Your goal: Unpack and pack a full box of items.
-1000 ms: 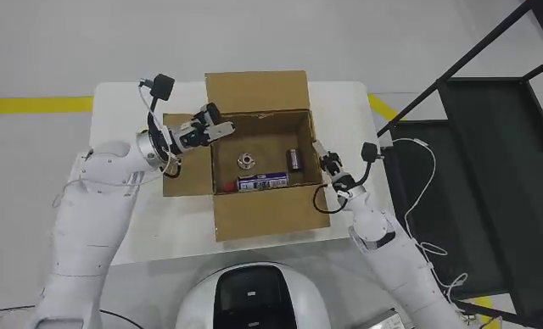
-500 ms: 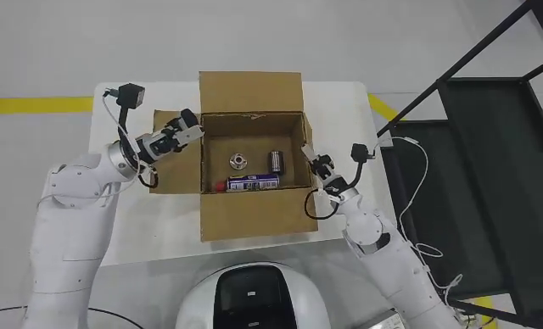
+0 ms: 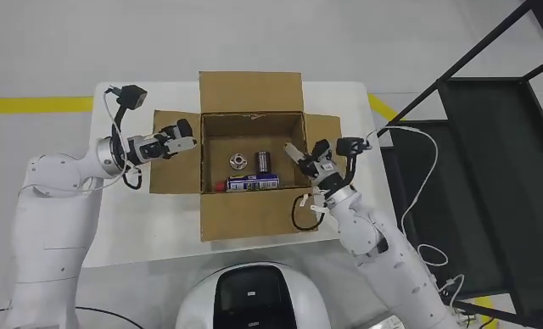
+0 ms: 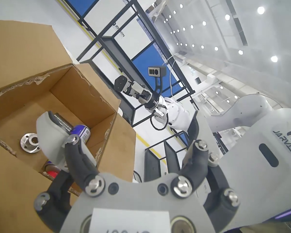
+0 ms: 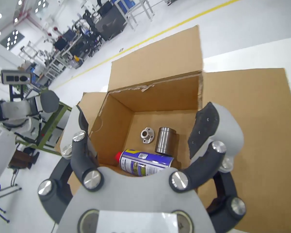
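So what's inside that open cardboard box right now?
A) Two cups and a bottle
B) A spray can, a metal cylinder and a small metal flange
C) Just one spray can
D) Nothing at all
B: looking into the box, the right wrist view shows a spray can on its side, a metal cylinder and a small flange.

the left arm [image 3: 59, 181] and right arm [image 3: 373, 244] are glossy white rounded shells, and the white dome head [image 3: 195, 308] carries a black panel [image 3: 252, 297]. each wrist bears a small black camera [image 3: 133, 96] on a stalk, with thin black cables [image 3: 295, 215] looping beside it. the left gripper [image 3: 187, 136] and right gripper [image 3: 304, 156] have grey plates [image 5: 135, 192] with round silver screws [image 5: 179, 180], black links [image 5: 80, 158], and white fingers [image 5: 229, 127] with dimpled black pads [image 5: 203, 127].
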Motion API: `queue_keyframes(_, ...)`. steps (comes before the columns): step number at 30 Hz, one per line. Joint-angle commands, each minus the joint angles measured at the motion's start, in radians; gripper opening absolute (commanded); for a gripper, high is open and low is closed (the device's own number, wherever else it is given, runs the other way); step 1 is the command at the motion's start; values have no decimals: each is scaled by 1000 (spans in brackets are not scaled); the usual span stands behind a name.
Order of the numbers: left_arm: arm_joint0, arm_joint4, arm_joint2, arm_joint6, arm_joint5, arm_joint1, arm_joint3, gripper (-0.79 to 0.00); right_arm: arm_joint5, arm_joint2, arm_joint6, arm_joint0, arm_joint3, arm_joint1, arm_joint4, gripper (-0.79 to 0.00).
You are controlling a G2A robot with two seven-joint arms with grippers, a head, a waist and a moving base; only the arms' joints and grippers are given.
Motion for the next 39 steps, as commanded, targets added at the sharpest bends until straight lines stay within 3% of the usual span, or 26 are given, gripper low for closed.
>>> queue_keyframes(1,-1,-49,0,-27,28,12,-1,0,22,-29,63,26,-7,-1,-62,0)
queue_keyframes(5,-5,-81,2,-43,44,38,3,0,71,-99,116,84,17,-8,-218,0)
queue_keyframes(12,-28,-146,18,-66,66,84,12,0,100,-141,136,120,40,-19,-254,0)
queue_keyframes(39,-28,-146,18,-66,66,84,12,0,100,-141,136,120,40,-19,-254,0)
